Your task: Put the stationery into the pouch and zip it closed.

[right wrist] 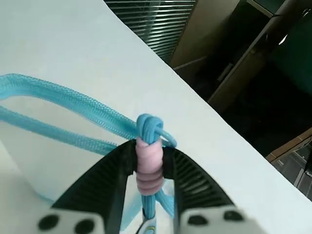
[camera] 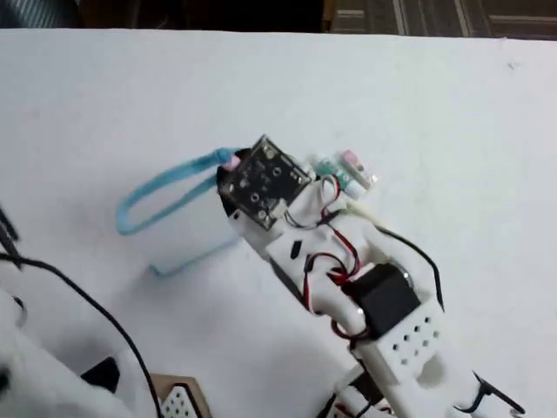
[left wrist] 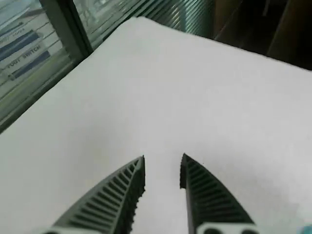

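Left of centre in the high view, a blue cord (camera: pixel 161 192) loops across the white table (camera: pixel 452 104). At centre, the right gripper (right wrist: pixel 148 152) is clamped on the cord's pink bead (right wrist: pixel 147 165). Just to its right lies small pink-and-green stationery (camera: pixel 346 170). The left gripper (left wrist: pixel 162 171) hangs over the table, jaws narrowly parted.

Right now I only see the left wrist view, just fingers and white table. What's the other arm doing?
Observer: The right gripper is shut on a pink bead on a blue cord.
Operator: Where does the cord go?
Observer: It loops out across the table from the gripper.
Operator: Any stationery?
Observer: Small teal and pink things lie near that gripper; what they are, I can't tell.
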